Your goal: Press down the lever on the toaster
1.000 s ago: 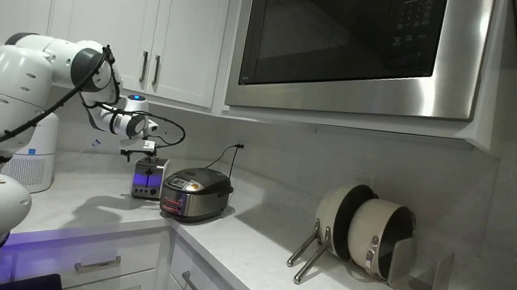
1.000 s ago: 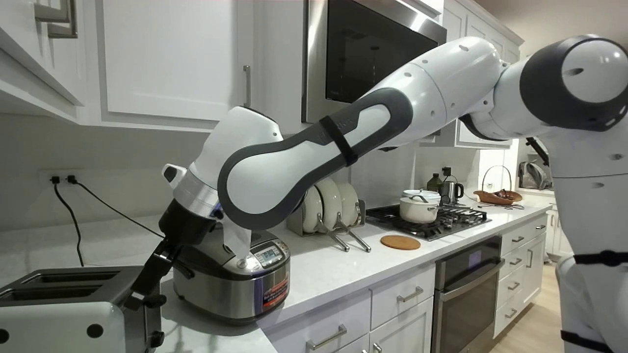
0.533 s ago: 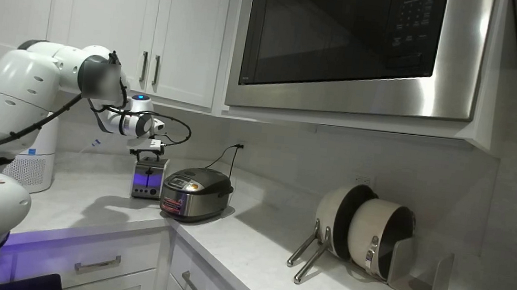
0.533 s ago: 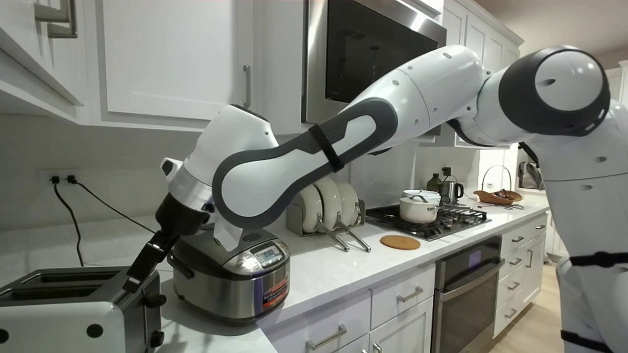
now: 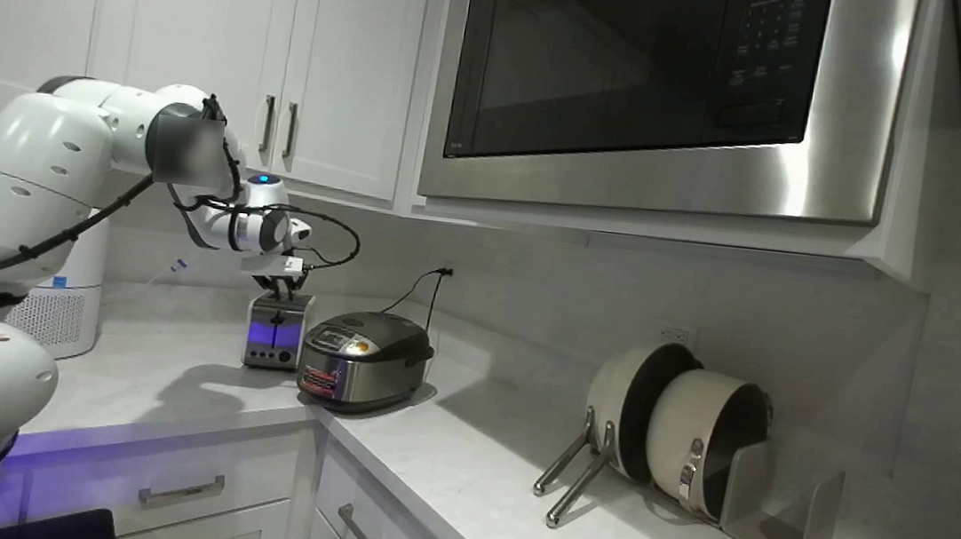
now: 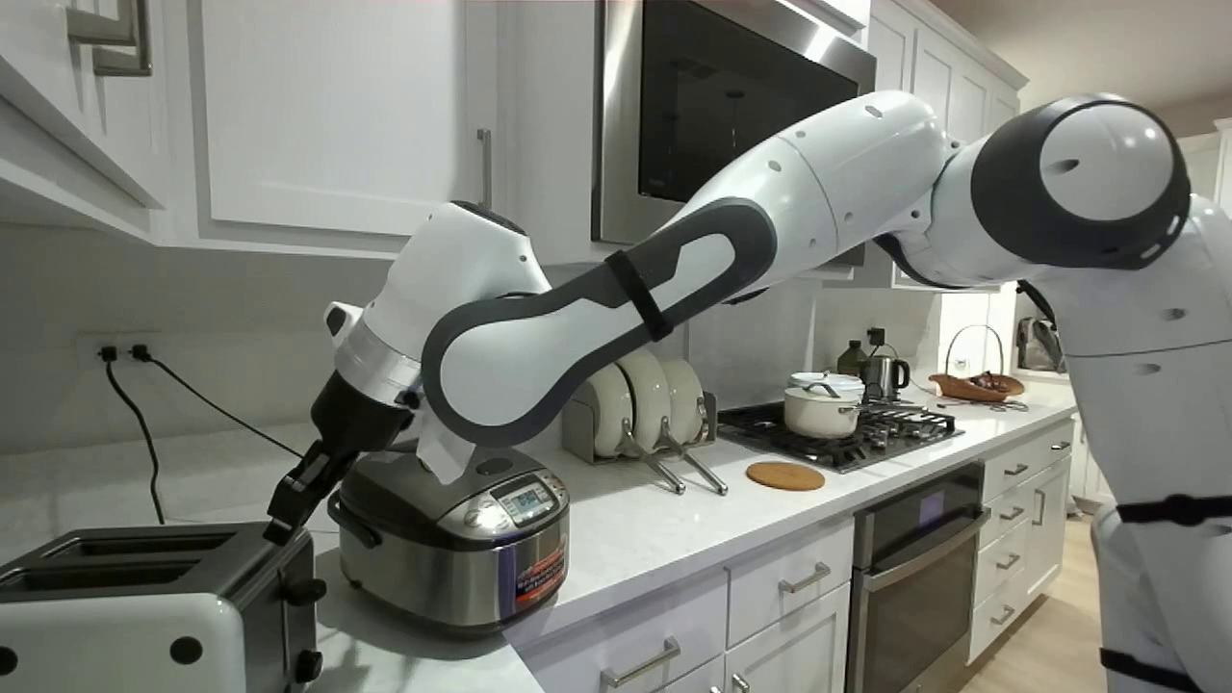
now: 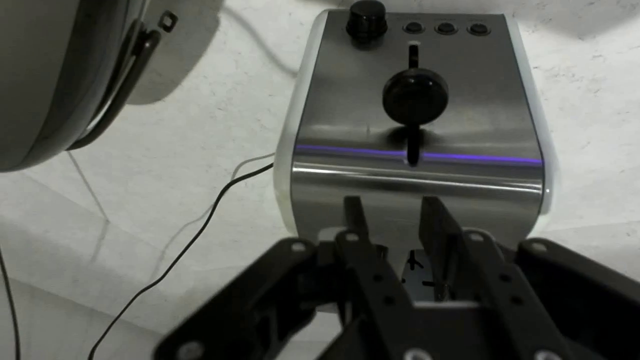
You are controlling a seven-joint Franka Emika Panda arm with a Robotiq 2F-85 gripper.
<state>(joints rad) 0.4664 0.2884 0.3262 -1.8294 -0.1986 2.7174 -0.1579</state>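
The brushed-steel toaster [image 6: 125, 630] stands on the counter, its two slots facing up. In the wrist view its control face shows the round black lever [image 7: 415, 96], sitting partway along a narrow vertical slot. My gripper [image 7: 392, 201] is over the toaster's upper edge on the lever side, its two dark fingers partly apart and nothing between them. An exterior view has the fingertips [image 6: 277, 532] by the top edge, higher than the lever knob [image 6: 306, 591]; whether they touch the toaster I cannot tell. Small and distant, the toaster [image 5: 276, 319] appears under the gripper [image 5: 282, 291].
A rice cooker [image 6: 452, 549] sits close beside the toaster, and its side [image 7: 55, 75] fills a corner of the wrist view. A black dial [image 7: 367, 22] lies near the lever. Cords [image 6: 144, 433] run to the wall. White cabinets [image 5: 350, 68] hang above.
The gripper's fingers have come closer together. In the exterior views the gripper has risen and shifted slightly toward the rice cooker, with the arm moving along. The toaster has stayed put.
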